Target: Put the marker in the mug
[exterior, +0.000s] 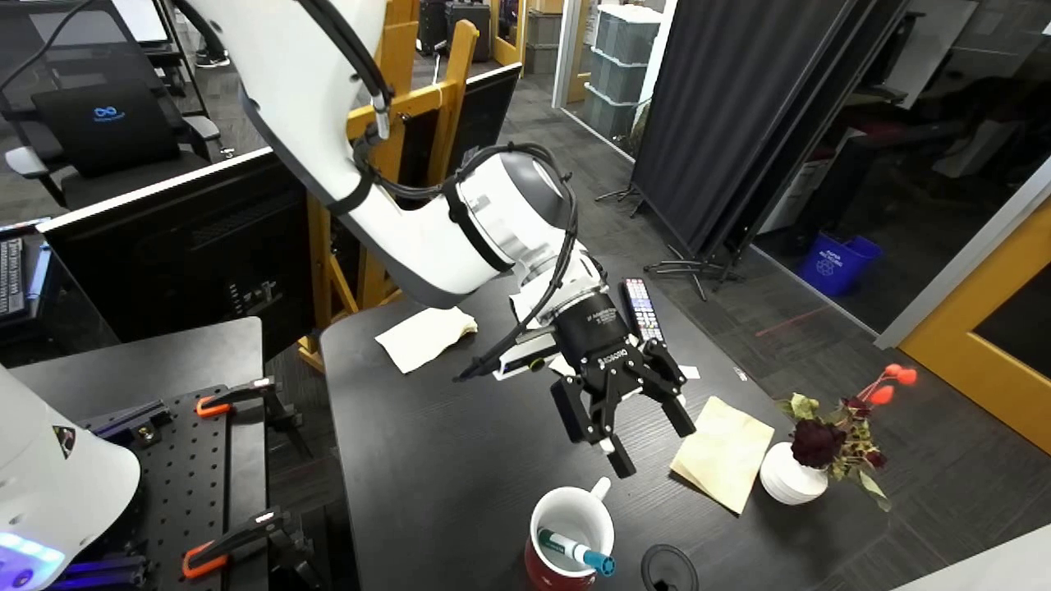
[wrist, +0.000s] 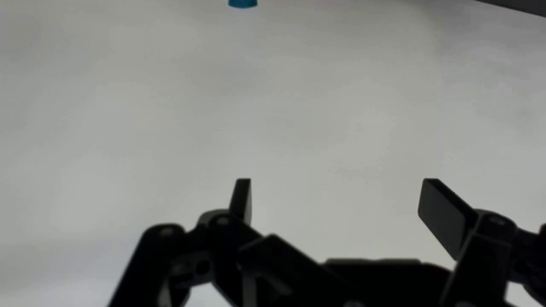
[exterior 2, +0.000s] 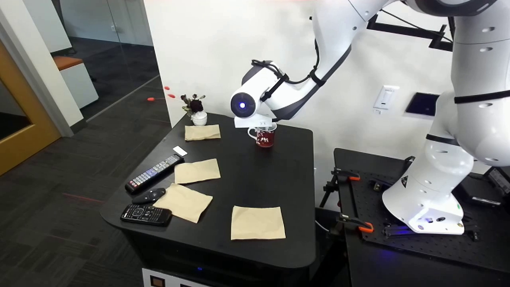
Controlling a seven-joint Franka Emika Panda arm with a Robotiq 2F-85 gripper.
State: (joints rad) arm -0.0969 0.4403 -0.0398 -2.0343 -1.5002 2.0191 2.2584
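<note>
Marker (exterior: 575, 551) leans in mug (exterior: 575, 510).
In an exterior view, its blue end perhaps touches the near right rim; gripper (wrist: 339, 198) is spread wide.

My claw (wrist: 337, 183) is spread wide, free gap between fingers (wrist: 241, 200). Obstacles: mug (exterior: 571, 506), handle (exterior: 602, 488) on my side, marker (exterior: 576, 551) poking past its rim; white wall (exterior 2: 215, 52) beyond; flowerpot (exterior: 791, 476) near the edge of the table (exterior 2: 265, 179). Free lane: bare table from mug to a flat paper (exterior 2: 258, 223).
</note>
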